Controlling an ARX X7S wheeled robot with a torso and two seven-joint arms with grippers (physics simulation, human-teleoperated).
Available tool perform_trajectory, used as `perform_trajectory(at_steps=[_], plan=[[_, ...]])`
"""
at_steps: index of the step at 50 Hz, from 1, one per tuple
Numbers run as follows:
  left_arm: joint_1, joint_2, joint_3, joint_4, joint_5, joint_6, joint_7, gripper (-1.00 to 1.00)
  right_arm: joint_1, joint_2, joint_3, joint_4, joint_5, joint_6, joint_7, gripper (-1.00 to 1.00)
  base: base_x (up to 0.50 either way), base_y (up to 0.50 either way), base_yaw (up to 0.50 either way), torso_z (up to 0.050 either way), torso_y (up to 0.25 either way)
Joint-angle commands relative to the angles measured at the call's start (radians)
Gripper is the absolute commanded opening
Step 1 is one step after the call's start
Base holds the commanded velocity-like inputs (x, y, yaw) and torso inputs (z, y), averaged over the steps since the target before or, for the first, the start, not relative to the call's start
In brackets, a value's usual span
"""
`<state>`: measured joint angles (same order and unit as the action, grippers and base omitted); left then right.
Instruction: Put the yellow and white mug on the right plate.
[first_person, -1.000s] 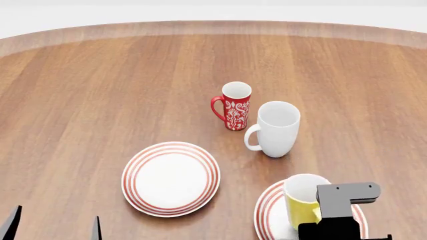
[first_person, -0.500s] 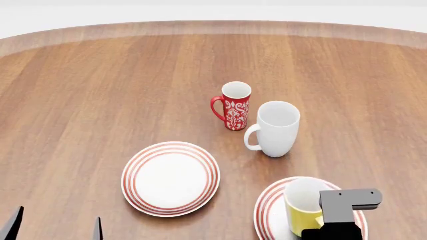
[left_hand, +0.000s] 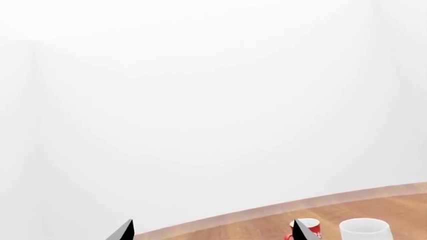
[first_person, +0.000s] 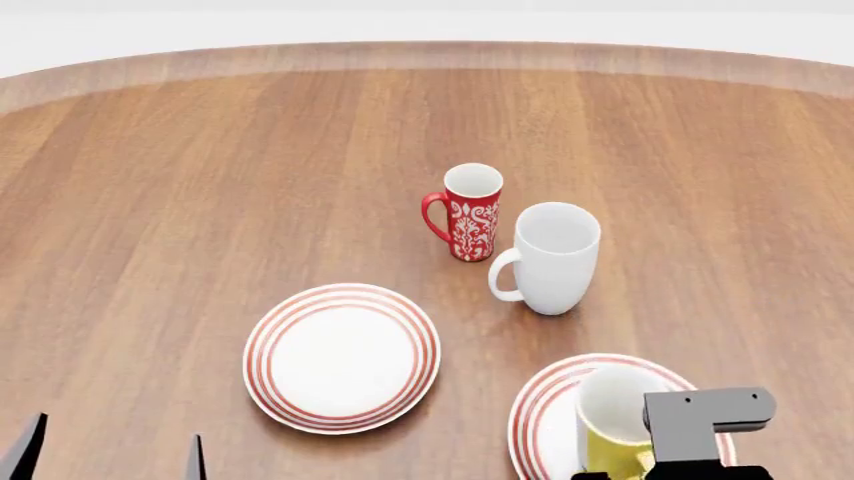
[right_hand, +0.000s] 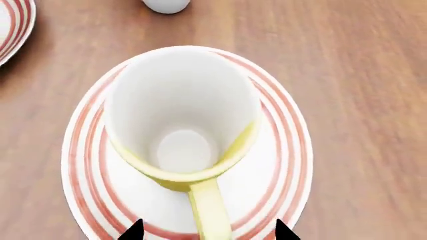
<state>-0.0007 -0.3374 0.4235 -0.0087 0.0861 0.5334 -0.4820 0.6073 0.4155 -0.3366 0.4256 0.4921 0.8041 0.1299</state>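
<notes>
The yellow and white mug (first_person: 611, 412) stands upright on the right plate (first_person: 539, 418), near the table's front edge. From the right wrist view I look straight down into the mug (right_hand: 180, 115), its white inside showing and its yellow handle (right_hand: 208, 210) pointing toward me. My right gripper (right_hand: 210, 231) is open, with a dark fingertip on either side of the handle and a gap to each. The plate's red rings (right_hand: 283, 165) circle the mug. My left gripper (first_person: 110, 452) hangs open and empty at the lower left.
An identical ringed plate (first_person: 342, 357) lies left of the right plate. Behind them stand a tall white mug (first_person: 554, 255) and a slim red patterned mug (first_person: 470, 210), close together. The wooden tabletop (first_person: 200, 180) curves away at the back.
The mug and my right wrist have shifted slightly toward the front edge and lower, so the mug now sits on the plate. The left arm has not moved.
</notes>
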Motion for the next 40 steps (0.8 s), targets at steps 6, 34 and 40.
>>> perform_trajectory(at_steps=[6, 34, 40], plan=[[-0.002, -0.003, 0.000, 0.005, -0.002, -0.001, -0.007, 1.00, -0.117, 0.065, 0.061, -0.227, 0.079, 0.105, 0.051, 1.00, 0.00, 0.00, 0.00, 0.000, 0.000], [-0.007, -0.011, -0.008, 0.019, -0.033, -0.024, -0.014, 1.00, -0.447, 0.062, 0.290, -0.644, 0.230, 0.069, 0.212, 1.00, 0.00, 0.00, 0.00, 0.000, 0.000], [-0.009, -0.035, -0.026, 0.031, -0.059, -0.031, -0.008, 1.00, -0.581, -0.018, 0.241, -0.647, 0.029, -0.337, 0.150, 1.00, 0.00, 0.00, 0.00, 0.000, 0.000]])
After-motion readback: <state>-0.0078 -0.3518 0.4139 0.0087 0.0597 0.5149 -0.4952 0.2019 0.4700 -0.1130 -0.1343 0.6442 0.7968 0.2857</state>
